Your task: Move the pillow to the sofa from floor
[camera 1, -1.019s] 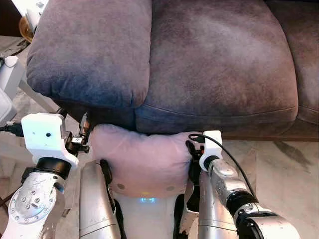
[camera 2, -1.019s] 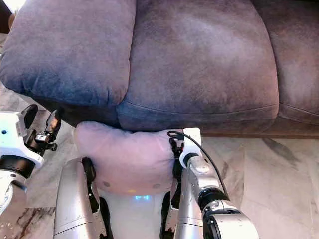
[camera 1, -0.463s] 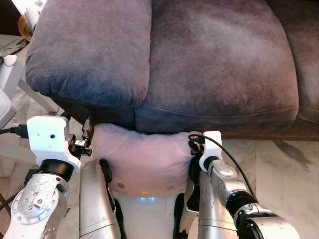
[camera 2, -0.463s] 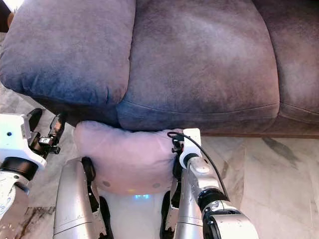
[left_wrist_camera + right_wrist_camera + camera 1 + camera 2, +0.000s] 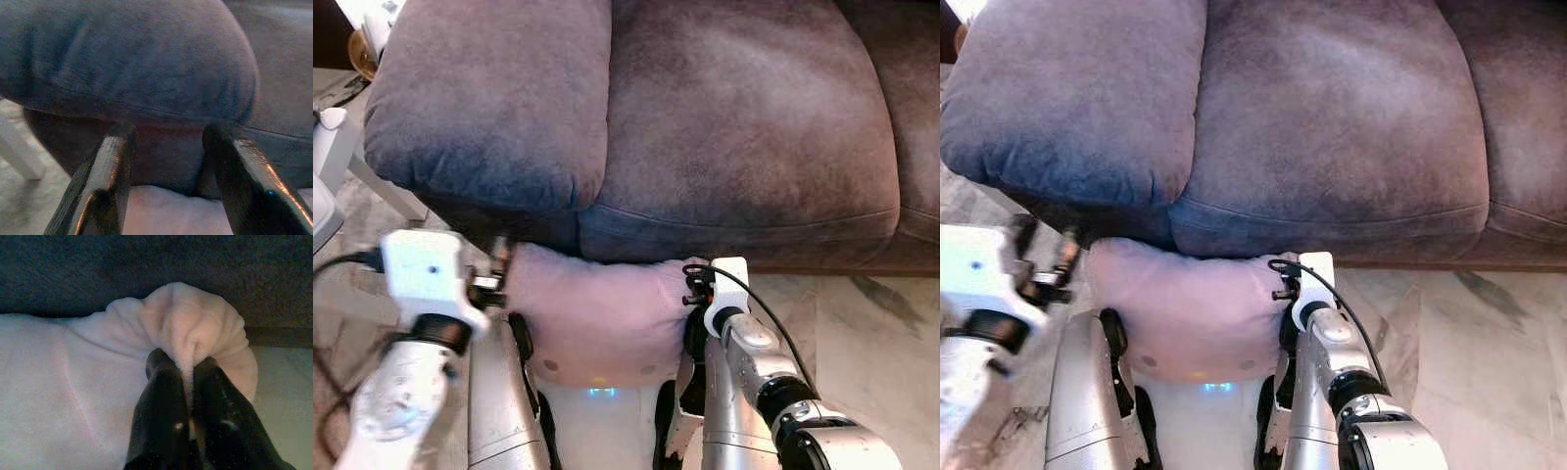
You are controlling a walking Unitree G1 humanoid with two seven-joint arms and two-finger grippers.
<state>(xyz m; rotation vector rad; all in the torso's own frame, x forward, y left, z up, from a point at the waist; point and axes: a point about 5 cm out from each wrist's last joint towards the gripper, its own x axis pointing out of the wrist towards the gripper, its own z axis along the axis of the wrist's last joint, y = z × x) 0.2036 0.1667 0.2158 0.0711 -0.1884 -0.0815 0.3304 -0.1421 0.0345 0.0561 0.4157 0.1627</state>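
With the pink pillow (image 5: 597,313) held low against the sofa (image 5: 705,127) front edge, the right pincer (image 5: 188,369) pinches one corner shut while the left pincer (image 5: 166,147) gapes at the other, so closing and lifting likely come next.

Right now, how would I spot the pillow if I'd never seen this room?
Find the big dark grey sofa across the top of the head views. Just below its front edge, between the robot's two arms, is the pillow. It is the one pale pink, plush thing there, its corner pinched by the right hand, with the open left hand at its other end.
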